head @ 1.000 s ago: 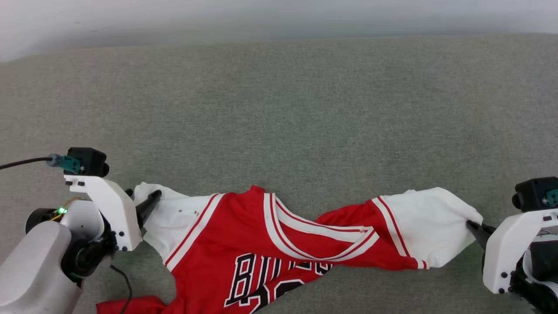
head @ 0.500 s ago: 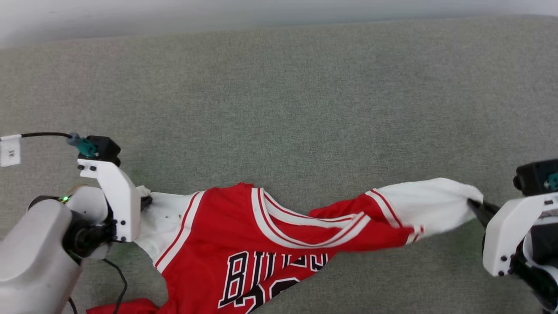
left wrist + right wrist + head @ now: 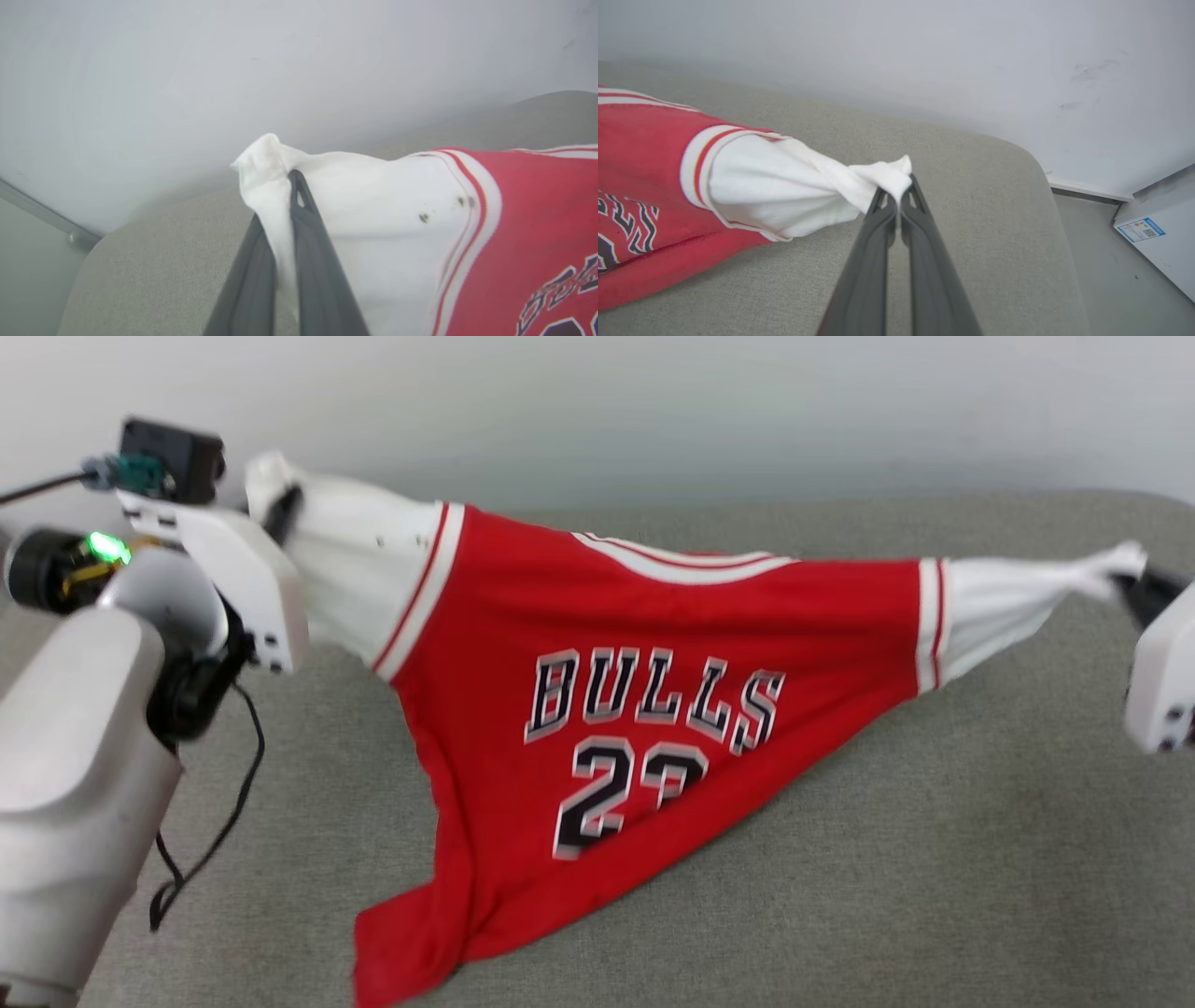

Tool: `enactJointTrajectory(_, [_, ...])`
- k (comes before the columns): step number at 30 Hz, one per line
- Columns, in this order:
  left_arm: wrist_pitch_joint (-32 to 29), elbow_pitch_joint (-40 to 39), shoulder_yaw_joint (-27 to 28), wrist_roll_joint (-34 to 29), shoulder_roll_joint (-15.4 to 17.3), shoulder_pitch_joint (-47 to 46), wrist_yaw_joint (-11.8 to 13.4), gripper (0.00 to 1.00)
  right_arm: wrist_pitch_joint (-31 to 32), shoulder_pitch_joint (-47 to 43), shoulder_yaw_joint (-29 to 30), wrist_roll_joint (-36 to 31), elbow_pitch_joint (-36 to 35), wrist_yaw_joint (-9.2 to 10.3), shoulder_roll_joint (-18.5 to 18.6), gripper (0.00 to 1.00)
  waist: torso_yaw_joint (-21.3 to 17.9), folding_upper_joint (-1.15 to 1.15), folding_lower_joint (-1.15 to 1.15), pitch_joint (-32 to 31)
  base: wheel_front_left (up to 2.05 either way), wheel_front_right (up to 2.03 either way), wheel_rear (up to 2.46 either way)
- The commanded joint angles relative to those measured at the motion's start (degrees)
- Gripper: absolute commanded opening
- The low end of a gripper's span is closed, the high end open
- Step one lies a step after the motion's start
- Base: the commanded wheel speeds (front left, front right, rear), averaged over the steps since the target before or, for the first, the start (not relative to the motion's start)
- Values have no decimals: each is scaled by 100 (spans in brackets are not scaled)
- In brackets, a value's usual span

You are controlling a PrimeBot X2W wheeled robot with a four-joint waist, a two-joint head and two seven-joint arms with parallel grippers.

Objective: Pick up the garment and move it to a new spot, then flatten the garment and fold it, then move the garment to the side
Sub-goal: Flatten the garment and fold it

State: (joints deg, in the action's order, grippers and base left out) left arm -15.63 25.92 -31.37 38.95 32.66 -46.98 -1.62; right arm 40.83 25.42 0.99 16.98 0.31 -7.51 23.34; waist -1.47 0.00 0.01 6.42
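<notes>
L gripper (image 3: 283, 511) & R gripper (image 3: 1128, 584) each clamped on a white sleeve tip of garment (image 3: 653, 635), stretched btwn them above grey padded surface (image 3: 934, 859); lower hem corner touches it.

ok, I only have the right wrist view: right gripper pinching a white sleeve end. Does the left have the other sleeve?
Observer: Yes. The left gripper is shut on the other sleeve, near its end.
Operator: Jersey clear of the cushion?
Observer: Not fully. In the head view the jersey hangs stretched between the left gripper and the right gripper, but its hem looks to rest on the cushion.
Operator: Which side faces the head camera?
Observer: The printed side. BULLS reads upright, with a number under it.
</notes>
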Motion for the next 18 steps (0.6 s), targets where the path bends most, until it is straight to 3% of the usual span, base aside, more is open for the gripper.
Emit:
enactJointTrajectory(1, [237, 63, 59, -116, -63, -237, 98, 0, -67, 367, -10, -42, 88, 5, 118, 0, 38, 0, -1, -150, 0, 0, 0])
enactJointTrajectory(10, [1127, 737, 265, -433, -390, -1490, 264, 0, -551, 2229, -227, -200, 918, 4, 249, 0, -45, 0, -1, 104, 0, 0, 0])
enactJointTrajectory(18, [1721, 1221, 623, -471, -412, -2783, 310, 0, -1391, 4005, -276, -654, 1744, 6, 78, 0, -179, 0, -1, 1060, 0, 0, 0])
